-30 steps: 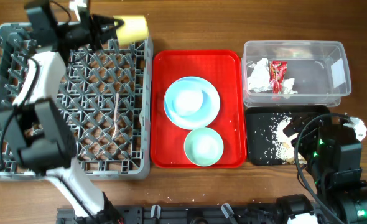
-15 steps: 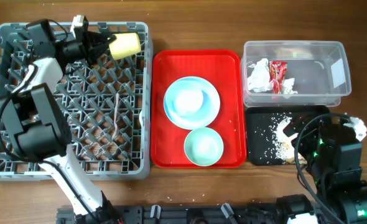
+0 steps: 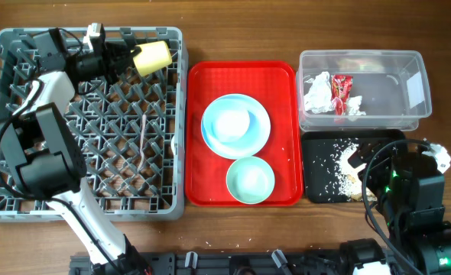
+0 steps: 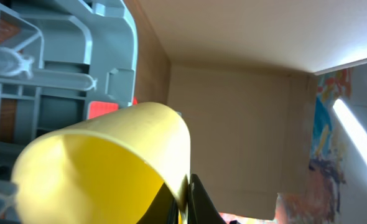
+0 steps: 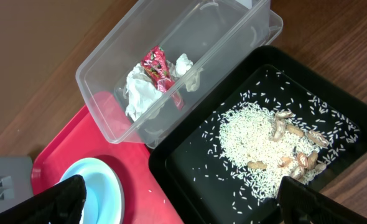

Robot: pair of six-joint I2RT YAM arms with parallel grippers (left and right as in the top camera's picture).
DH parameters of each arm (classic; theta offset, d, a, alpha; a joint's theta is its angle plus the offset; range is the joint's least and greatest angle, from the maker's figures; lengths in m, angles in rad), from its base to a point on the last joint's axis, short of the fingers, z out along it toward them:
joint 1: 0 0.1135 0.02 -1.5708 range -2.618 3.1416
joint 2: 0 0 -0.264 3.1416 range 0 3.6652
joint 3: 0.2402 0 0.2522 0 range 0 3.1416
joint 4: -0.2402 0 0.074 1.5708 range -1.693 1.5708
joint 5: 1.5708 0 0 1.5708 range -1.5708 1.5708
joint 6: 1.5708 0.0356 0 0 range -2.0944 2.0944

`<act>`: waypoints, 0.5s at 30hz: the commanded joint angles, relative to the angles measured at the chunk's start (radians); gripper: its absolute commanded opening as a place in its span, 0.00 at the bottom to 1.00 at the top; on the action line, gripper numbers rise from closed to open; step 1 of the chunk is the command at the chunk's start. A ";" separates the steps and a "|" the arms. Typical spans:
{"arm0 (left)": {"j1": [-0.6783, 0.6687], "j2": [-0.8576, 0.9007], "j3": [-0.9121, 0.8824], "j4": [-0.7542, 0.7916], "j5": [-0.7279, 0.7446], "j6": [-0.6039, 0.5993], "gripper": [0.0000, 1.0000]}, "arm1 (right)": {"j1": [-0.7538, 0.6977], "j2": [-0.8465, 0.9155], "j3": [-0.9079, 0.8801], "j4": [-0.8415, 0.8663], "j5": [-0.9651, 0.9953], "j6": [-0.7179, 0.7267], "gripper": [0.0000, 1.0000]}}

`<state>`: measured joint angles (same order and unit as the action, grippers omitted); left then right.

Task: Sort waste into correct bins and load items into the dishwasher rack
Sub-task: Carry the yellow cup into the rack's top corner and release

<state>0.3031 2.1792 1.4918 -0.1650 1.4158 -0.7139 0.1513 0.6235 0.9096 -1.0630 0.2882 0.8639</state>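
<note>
My left gripper [image 3: 126, 58] is shut on the rim of the yellow cup [image 3: 152, 56], holding it on its side over the back right part of the grey dishwasher rack [image 3: 172, 114]; the cup fills the lower left of the left wrist view [image 4: 109, 168]. The light blue plate [image 3: 262, 126] carries the small light blue bowl [image 3: 231, 123], and the pale green bowl [image 3: 250, 179] lies in front of it. The clear tub [image 3: 363, 61] holds the white napkin [image 3: 316, 93] and red wrapper [image 3: 340, 88]. The black tray [image 3: 321, 141] holds rice scraps [image 3: 336, 179]. My right gripper [image 5: 183, 199] is open above the black tray's front.
The plate and bowls sit on a red tray [image 3: 210, 76] between the rack and the bins. A thin white utensil [image 3: 142, 134] lies among the rack's pegs. Peanut-like bits [image 5: 298, 158] lie with the rice. The right arm's base [image 3: 315, 260] stands at the front right.
My left gripper has carried the yellow cup from beyond the rack's back edge forward and down over the rack's back right part. The right arm has not moved.
</note>
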 commanded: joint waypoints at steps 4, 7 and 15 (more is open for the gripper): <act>0.048 0.014 -0.009 -0.190 -0.233 0.224 0.07 | -0.006 0.001 0.014 -0.001 -0.009 0.011 1.00; 0.080 0.013 -0.009 -0.225 -0.236 0.239 0.06 | -0.006 0.001 0.014 -0.001 -0.009 0.011 1.00; 0.115 -0.116 -0.009 -0.274 -0.237 0.240 0.99 | -0.006 0.001 0.014 -0.001 -0.009 0.011 1.00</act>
<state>0.4110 2.1502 1.4940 -0.4297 1.2320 -0.4900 0.1513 0.6235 0.9096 -1.0626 0.2882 0.8639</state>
